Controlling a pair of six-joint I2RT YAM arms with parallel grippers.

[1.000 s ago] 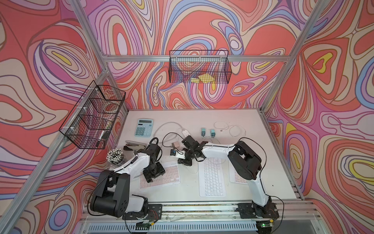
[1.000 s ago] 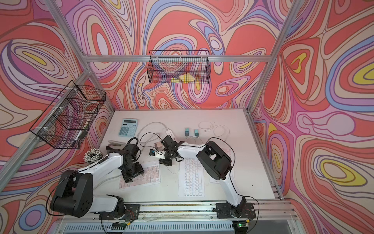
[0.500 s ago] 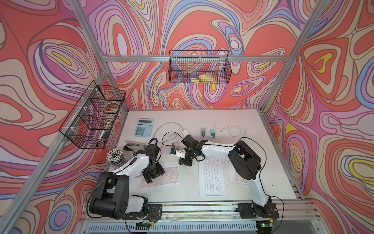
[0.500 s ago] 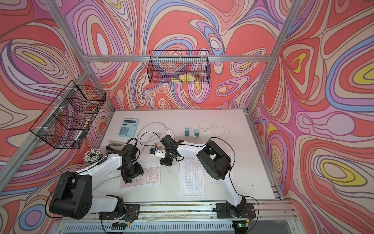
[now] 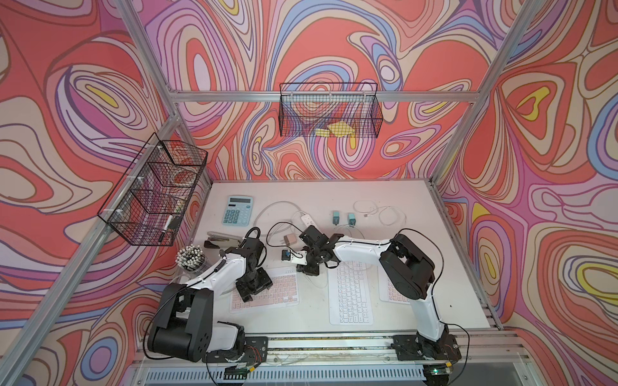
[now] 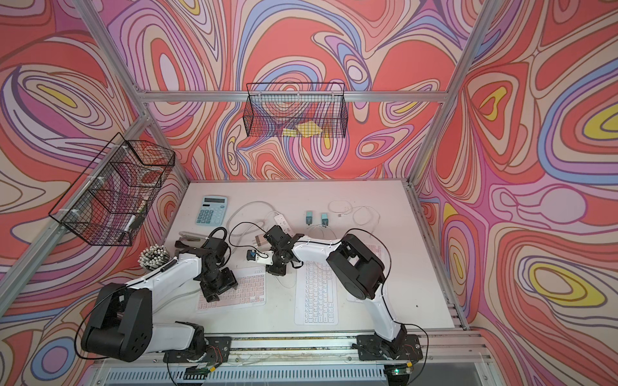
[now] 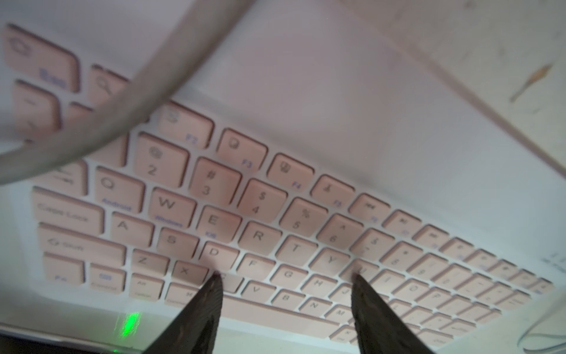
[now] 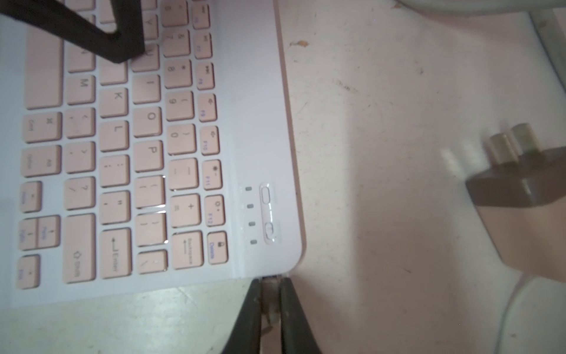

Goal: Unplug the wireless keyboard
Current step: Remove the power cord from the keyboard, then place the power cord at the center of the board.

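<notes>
Keyboard (image 8: 147,153), flat, matte, pink-keyed: right hand (image 8: 271,281) pinches plug (image 8: 271,289) at its rounded corner; left hand (image 7: 287,275) spread over it.

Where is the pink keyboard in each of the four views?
Top view: pink keyboard, lower centre-left, under left gripper.
Top view: keyboard, same spot.
Left wrist: keyboard fills most of the picture.
Right wrist: keyboard covers about half; right gripper pinches the plug at its corner.
Shared landmark: left gripper's black jaws.
</notes>
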